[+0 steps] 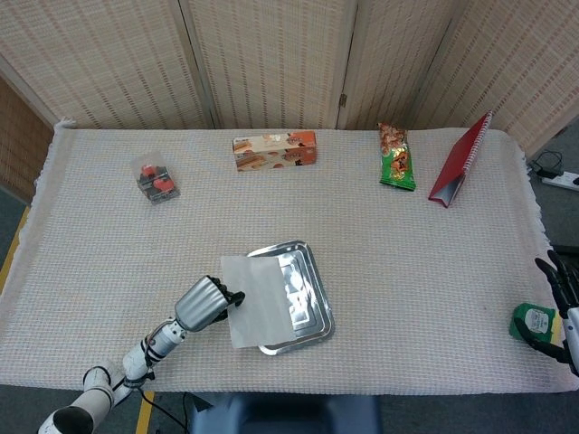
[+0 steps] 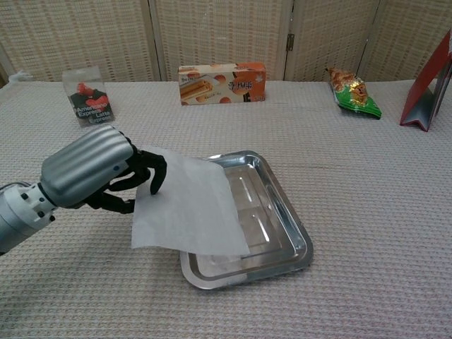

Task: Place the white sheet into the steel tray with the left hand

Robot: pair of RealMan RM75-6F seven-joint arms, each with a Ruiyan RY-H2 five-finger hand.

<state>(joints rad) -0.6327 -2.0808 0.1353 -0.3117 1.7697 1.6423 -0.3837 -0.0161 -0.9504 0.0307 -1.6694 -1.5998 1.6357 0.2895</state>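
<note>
Chest view: left hand [image 2: 95, 173] pinched one white sheet [image 2: 189, 208] by its left edge, sheet draped over left half of one steel tray [image 2: 286, 212]. Right hand [image 1: 563, 303] at table edge, fingers spread, empty.

The plain white paper sheet [image 2: 189, 208] is unmarked, over the mirror-bright silver steel tray [image 2: 282, 219]. The left hand [image 2: 95, 173] has a ribbed silver-grey shell and black fingers [image 2: 154, 173]; the right hand [image 1: 563, 298], at the bench's right edge, shows black. The bench [image 1: 407, 253] wears a cream cloth of fine waffle weave. Along the far edge: a clear packet with red and black print [image 1: 156, 179], an orange and white printed carton [image 1: 274, 150], a green snack bag with brown top [image 1: 396, 157], a red-covered notebook [image 1: 460, 163]. A green boxy packet [image 1: 532, 321] lies near the right edge.
</note>
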